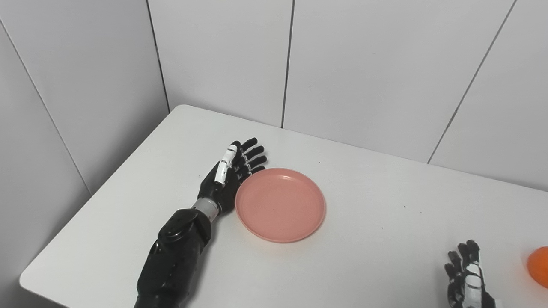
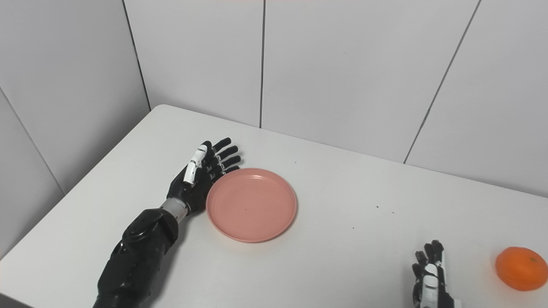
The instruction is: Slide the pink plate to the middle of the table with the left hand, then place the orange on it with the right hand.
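I see the pink plate [image 2: 251, 204] lying flat on the white table [image 2: 342, 239], a little left of the tabletop's middle, with nothing on it. My left hand [image 2: 199, 177] stands on edge at the plate's 9 to 10 o'clock, fingers [image 2: 226, 156] stretched out and apart, holding nothing; the palm side sits right against the plate's rim there, though I cannot tell for sure whether it touches. From the plate's 12 round to 6 o'clock I have bare tabletop, so the room toward 3 o'clock is wide open.

The orange [image 2: 521, 268] rests on the table well apart from the plate, out at its 4 o'clock, close to the picture's right edge. My right hand [image 2: 430, 278] comes up from the bottom edge just left of the orange, at its 9 o'clock, not touching it, fingers pointing up and spread, empty.

The table's rounded far-left corner lies at the plate's 11 o'clock, against the grey wall panels [image 2: 342, 64]; the left edge runs to the left of my left forearm [image 2: 137, 252].
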{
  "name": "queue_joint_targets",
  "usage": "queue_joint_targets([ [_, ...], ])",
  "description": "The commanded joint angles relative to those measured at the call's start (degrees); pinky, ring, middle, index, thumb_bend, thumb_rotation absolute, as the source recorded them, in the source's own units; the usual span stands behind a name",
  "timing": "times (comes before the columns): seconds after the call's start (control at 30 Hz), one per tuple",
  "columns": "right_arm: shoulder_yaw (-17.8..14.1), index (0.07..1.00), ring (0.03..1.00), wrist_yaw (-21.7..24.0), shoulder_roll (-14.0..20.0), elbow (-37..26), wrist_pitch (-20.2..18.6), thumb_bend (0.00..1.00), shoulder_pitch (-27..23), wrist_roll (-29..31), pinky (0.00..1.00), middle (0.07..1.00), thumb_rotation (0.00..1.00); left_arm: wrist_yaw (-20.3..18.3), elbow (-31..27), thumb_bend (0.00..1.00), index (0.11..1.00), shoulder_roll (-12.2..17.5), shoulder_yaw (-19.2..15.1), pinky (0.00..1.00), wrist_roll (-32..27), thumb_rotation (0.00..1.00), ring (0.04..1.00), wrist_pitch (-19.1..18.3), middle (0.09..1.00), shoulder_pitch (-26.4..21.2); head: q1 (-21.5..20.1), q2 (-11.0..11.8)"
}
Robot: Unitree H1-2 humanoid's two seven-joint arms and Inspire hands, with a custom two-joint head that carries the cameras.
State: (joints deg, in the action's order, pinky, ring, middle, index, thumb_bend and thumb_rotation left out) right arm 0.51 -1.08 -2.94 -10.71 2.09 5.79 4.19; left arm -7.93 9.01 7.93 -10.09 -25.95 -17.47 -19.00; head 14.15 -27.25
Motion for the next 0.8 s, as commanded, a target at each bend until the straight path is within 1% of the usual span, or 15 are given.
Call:
queue_joint_targets([
  [0.0, -0.3, 0.980, 0.958, -0.4, -0.6, -1.8, 0.1, 0.19, -0.8, -0.1, 0.96, 0.974, 1.00, -0.1, -0.4, 0.33, 0.862, -0.9, 1.1, 0.87, 0.4, 1.00, 0.872, -2.4, 0.881, 0.0, -0.5, -0.3],
  [0.13, -0.5, 0.969, 0.951, -0.9, -1.0, -2.0, -0.2, 0.22, -0.8, 0.1, 0.94, 0.966, 1.00, 0.1, -0.3, 0.34, 0.862, -1.9, 1.6, 0.86, 0.4, 1.00, 0.873, -2.3, 0.880, -0.1, -1.2, -0.8],
  [0.23, -0.4, 0.962, 0.945, -1.1, -1.2, -2.1, 0.1, 0.23, -0.7, -0.1, 0.93, 0.959, 1.00, 0.9, -0.6, 0.34, 0.859, -2.8, 2.0, 0.86, 0.5, 1.00, 0.865, -2.9, 0.873, -0.2, -2.2, -1.5],
  [0.33, -0.2, 0.966, 0.947, -1.3, -1.4, -2.3, -0.3, 0.22, -0.7, -0.8, 0.93, 0.962, 1.00, 0.7, -0.1, 0.35, 0.858, -3.4, 2.0, 0.85, 0.2, 1.00, 0.865, -2.8, 0.874, -0.4, -3.0, -2.0],
  [0.47, 0.0, 0.965, 0.941, -1.8, -1.9, -3.0, -1.7, 0.21, -0.7, -1.3, 0.93, 0.959, 1.00, 1.0, -0.3, 0.36, 0.852, -4.2, 2.2, 0.85, 0.1, 1.00, 0.860, -3.2, 0.868, -0.1, -4.6, -2.8],
  [0.5, 0.2, 0.965, 0.941, -1.7, -1.8, -3.0, -1.8, 0.21, -0.7, -1.5, 0.93, 0.959, 1.00, 1.1, -0.3, 0.36, 0.855, -4.5, 2.4, 0.85, 0.3, 1.00, 0.860, -3.1, 0.869, 0.0, -4.6, -2.8],
  [0.63, 0.6, 0.964, 0.937, -1.8, -1.9, -2.9, -1.7, 0.21, -0.8, -1.8, 0.93, 0.954, 1.00, 1.3, -0.6, 0.35, 0.857, -6.0, 3.4, 0.85, 1.1, 1.00, 0.859, -3.1, 0.869, 0.5, -5.6, -4.0],
  [0.77, 1.0, 0.961, 0.937, -1.8, -2.1, -2.6, -1.4, 0.23, -1.0, -2.2, 0.95, 0.953, 1.00, 1.2, -1.1, 0.35, 0.861, -6.9, 4.3, 0.85, 1.3, 1.00, 0.859, -3.2, 0.871, 0.8, -7.1, -4.8],
])
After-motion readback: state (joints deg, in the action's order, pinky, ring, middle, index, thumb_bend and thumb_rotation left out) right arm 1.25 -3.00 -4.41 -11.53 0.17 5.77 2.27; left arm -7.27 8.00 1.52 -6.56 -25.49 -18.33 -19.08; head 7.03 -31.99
